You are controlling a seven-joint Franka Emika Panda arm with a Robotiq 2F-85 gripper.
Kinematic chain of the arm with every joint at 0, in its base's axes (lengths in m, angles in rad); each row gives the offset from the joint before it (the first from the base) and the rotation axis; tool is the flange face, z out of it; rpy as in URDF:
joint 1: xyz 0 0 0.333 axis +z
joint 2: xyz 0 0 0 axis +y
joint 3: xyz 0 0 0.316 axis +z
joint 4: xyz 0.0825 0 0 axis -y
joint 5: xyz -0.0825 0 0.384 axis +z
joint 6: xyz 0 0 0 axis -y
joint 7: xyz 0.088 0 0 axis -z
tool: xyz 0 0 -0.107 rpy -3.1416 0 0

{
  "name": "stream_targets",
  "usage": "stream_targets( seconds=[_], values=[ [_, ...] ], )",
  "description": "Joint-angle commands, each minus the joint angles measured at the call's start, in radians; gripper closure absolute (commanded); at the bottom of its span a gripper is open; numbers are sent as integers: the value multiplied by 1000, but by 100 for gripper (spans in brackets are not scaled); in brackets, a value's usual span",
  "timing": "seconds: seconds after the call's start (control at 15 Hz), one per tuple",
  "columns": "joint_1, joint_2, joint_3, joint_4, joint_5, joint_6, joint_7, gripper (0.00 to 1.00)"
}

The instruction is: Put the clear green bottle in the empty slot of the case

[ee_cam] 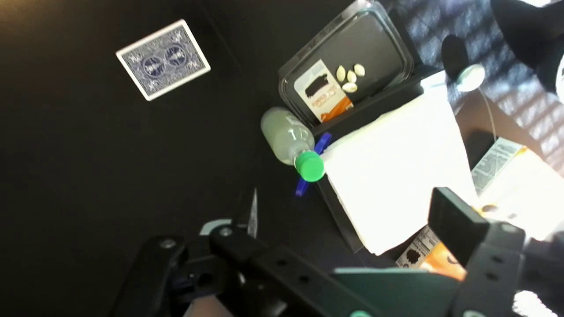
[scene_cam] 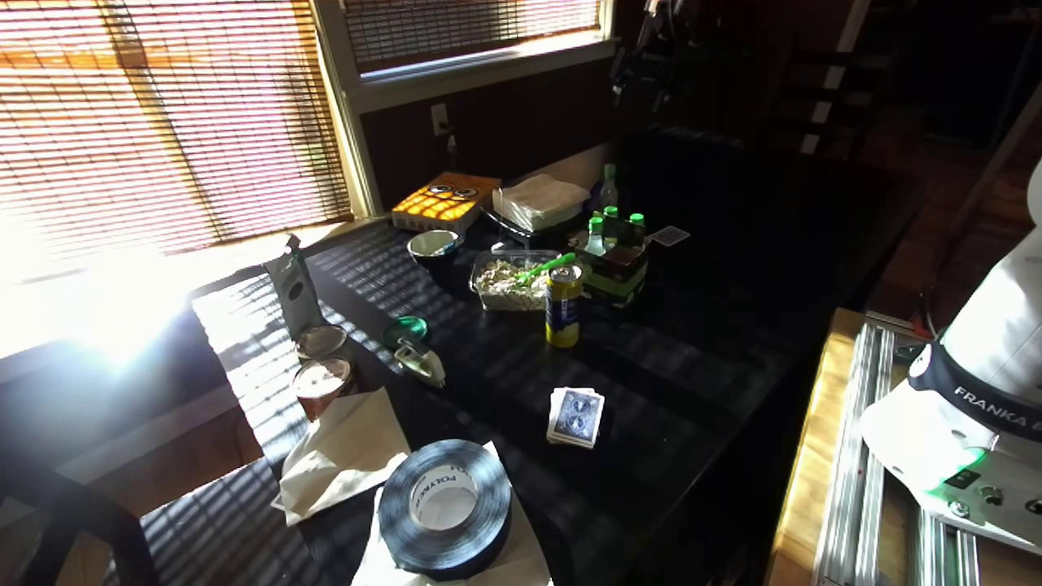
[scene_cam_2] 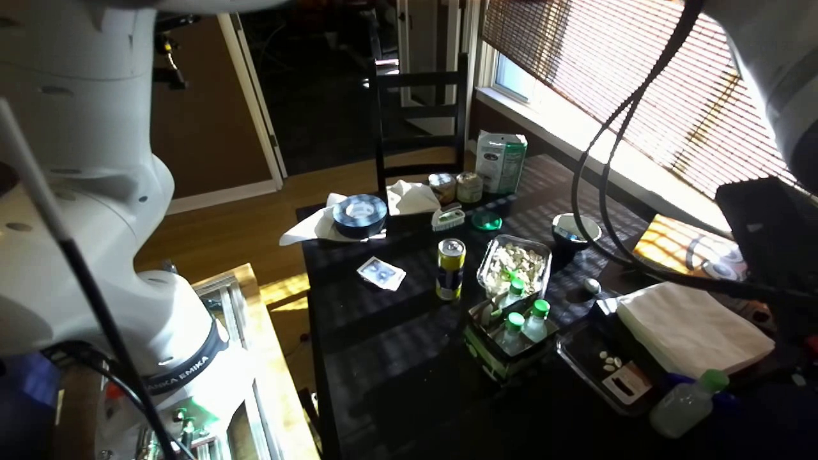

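The clear green bottle (ee_cam: 284, 136) has a bright green cap and stands beside the napkin tray. It also shows in both exterior views (scene_cam: 609, 195) (scene_cam_2: 681, 409) and looks upright there. The case (scene_cam: 616, 281) is a low dark carrier on the table, also seen in an exterior view (scene_cam_2: 495, 365). Three green-capped bottles are in it, and the slot on the yellow can's side looks bottle-free. The case is out of the wrist view. My gripper (ee_cam: 352, 211) is open and empty. It is high above the table in an exterior view (scene_cam: 643, 81), with the bottle outside the jaws.
White napkins (ee_cam: 396, 171) lie on a black tray; a blue strip shows behind the bottle's cap. A seed tray (ee_cam: 374, 48) and playing card (ee_cam: 163, 60) are near the bottle. The yellow can (scene_cam_2: 450, 271) and food container (scene_cam_2: 514, 262) stand close to the case.
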Motion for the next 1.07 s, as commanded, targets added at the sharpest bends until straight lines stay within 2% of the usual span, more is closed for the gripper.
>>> stream_targets(
  seconds=[0.0,0.07,0.13,0.33,0.4,0.6,0.8,1.0],
  values=[
    [22,109,14,95,-39,116,104,0],
    [27,114,4,111,-67,110,134,0],
    [9,73,33,46,-38,107,82,0],
    [12,103,30,83,-58,118,115,0],
    [24,126,21,91,-82,141,124,0],
    [31,191,25,116,-113,115,140,0],
    [19,259,43,137,-98,121,153,0],
    [10,322,48,167,-91,192,172,0]
  ],
)
